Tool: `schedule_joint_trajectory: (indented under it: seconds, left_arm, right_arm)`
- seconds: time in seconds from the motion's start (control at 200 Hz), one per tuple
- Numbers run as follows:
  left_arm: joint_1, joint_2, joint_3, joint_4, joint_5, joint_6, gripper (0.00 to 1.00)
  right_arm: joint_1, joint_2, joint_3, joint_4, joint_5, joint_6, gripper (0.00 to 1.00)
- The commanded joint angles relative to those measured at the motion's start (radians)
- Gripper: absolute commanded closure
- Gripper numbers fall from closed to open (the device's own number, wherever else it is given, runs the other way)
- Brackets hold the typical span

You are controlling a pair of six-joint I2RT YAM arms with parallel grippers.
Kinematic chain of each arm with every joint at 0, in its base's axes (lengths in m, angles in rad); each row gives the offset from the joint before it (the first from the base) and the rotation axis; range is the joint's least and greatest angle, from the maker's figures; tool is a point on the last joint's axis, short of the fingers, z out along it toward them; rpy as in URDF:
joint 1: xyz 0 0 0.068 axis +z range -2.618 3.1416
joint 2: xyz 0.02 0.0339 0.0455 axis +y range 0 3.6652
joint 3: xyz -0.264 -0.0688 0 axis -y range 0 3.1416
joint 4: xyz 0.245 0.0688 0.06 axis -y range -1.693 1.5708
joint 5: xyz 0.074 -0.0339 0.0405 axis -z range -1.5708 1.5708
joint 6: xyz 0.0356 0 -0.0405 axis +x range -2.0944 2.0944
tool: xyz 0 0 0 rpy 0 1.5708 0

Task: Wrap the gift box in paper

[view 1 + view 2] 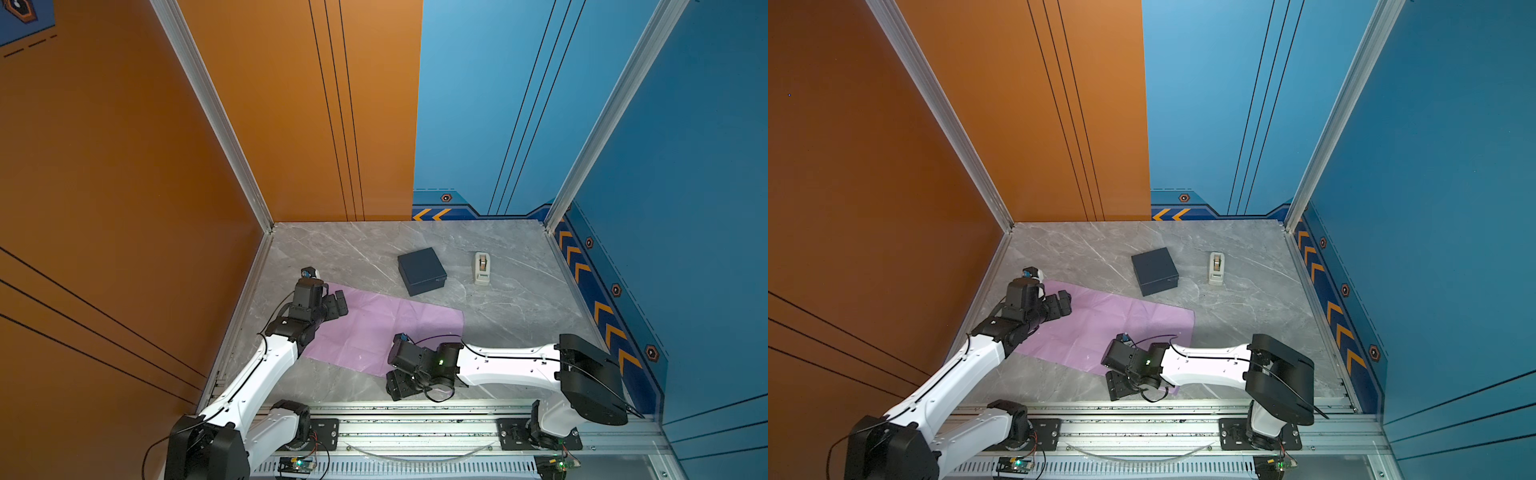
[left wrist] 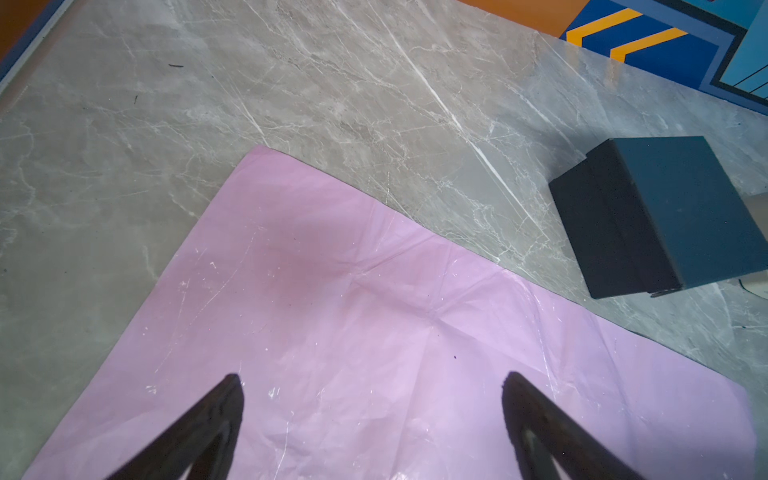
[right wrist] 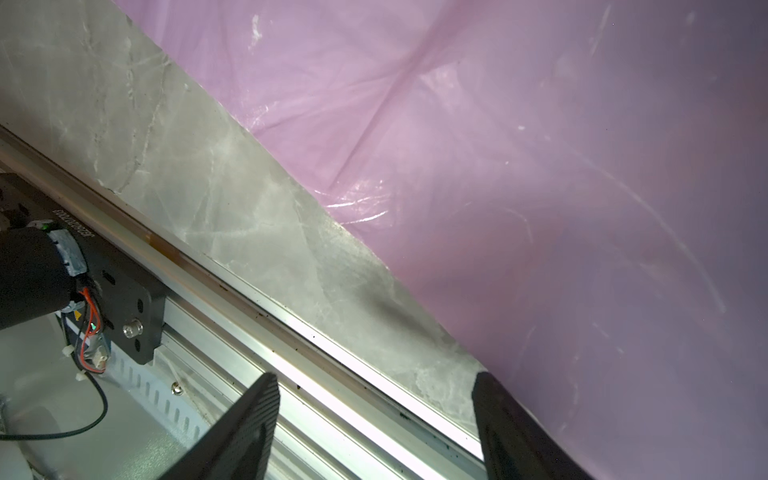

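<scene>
Paper point(image 1: 386, 328) point(image 1: 1100, 328) point(image 2: 374, 353) point(image 3: 540, 166): thin lilac rectangular sheet, crossed by fold creases and flecked with whitish scuffs; it lay flat, slanting from beside the tabletop's left edge down toward its near edge.
Gift box point(image 1: 420, 270) point(image 1: 1153, 270) point(image 2: 673, 216): matte, dark navy-black, low square cuboid with a lid seam along its side; it sat on bare tabletop toward the far edge, about mid-width, just beyond the paper's far edge and not touching it.
Tape dispenser point(image 1: 482, 268) point(image 1: 1216, 268): small, beige, rounded; it stood right of the gift box, apart from it.
Tabletop point(image 1: 519, 299) point(image 1: 1258, 307): smooth grey marble pattern with white veins, bounded at the near edge by a ribbed aluminium rail point(image 3: 291, 332).
Left arm: white links rose from the near-left corner along the left edge, with the black wrist turned toward the middle.
Left gripper point(image 1: 338, 305) point(image 1: 1063, 305) point(image 2: 372, 386): it hung over the paper's left end, jaws spread wide, holding nothing.
Right arm: the forearm lay low and nearly level, reaching from the right side toward the middle along the near edge, wrist bent downward.
Right gripper point(image 1: 397, 384) point(image 1: 1117, 384) point(image 3: 374, 386): it was at the paper's near corner, jaws parted. Bare tabletop and rail showed between them, one finger point(image 3: 511, 424) sat at the paper's edge, and nothing was clamped.
</scene>
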Motion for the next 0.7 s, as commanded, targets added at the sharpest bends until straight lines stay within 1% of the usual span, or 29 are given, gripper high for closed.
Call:
schedule_joint_trajectory:
  seconds: [0.0, 0.125, 0.355, 0.531, 0.691]
  left_arm:
    - [0.009, 0.011, 0.002, 0.008, 0.03, -0.019, 0.02]
    - [0.009, 0.035, 0.001, 0.027, 0.037, -0.026, 0.02]
    - [0.008, 0.069, 0.012, 0.034, 0.047, -0.027, 0.02]
    - [0.003, 0.081, 0.022, 0.03, 0.042, -0.023, 0.02]
    - [-0.007, 0.098, 0.025, 0.041, 0.048, -0.022, 0.02]
  right_arm:
    - [0.004, 0.026, 0.005, -0.004, -0.053, 0.021, 0.24]
    - [-0.019, 0.056, 0.004, -0.013, -0.057, 0.034, 0.23]
    - [-0.074, 0.054, -0.049, -0.031, -0.038, 0.07, 0.2]
    - [-0.15, 0.009, -0.131, -0.043, -0.028, 0.068, 0.2]
    - [-0.248, -0.07, -0.215, -0.058, -0.02, 0.043, 0.19]
